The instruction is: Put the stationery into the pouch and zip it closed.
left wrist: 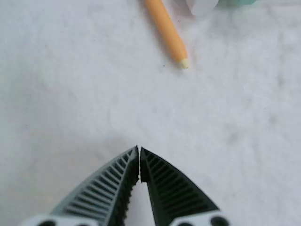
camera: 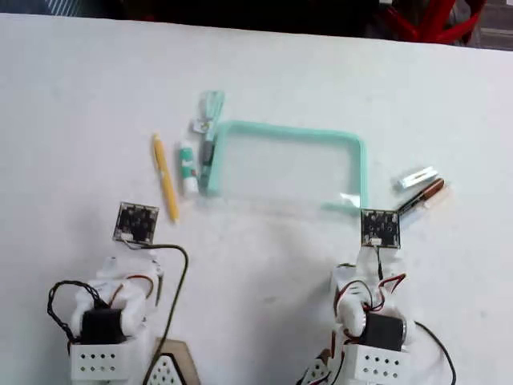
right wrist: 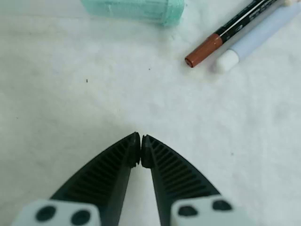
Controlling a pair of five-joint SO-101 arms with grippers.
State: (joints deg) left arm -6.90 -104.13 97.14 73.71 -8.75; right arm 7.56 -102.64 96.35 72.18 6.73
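Observation:
A clear pouch [camera: 284, 168] with a mint-green zip border lies flat mid-table, its slider and pull tag [camera: 210, 112] at its left end. Left of it lie a yellow pencil [camera: 165, 176] and a small white-and-green tube [camera: 188, 167]. Right of it lie a brown pen [camera: 423, 195] and a pale blue-white marker [camera: 415, 178]. My left gripper [left wrist: 139, 153] is shut and empty over bare table, short of the pencil tip [left wrist: 183, 62]. My right gripper [right wrist: 140, 141] is shut and empty near the pouch corner [right wrist: 136, 9], with the brown pen [right wrist: 225, 35] and marker [right wrist: 256, 40] ahead.
Both arm bases stand at the table's near edge, the left [camera: 104, 337] and the right [camera: 373, 341], with loose cables beside them. A wooden piece [camera: 170, 365] sits between the bases. The white table [camera: 96, 96] stretches bare beyond the pouch.

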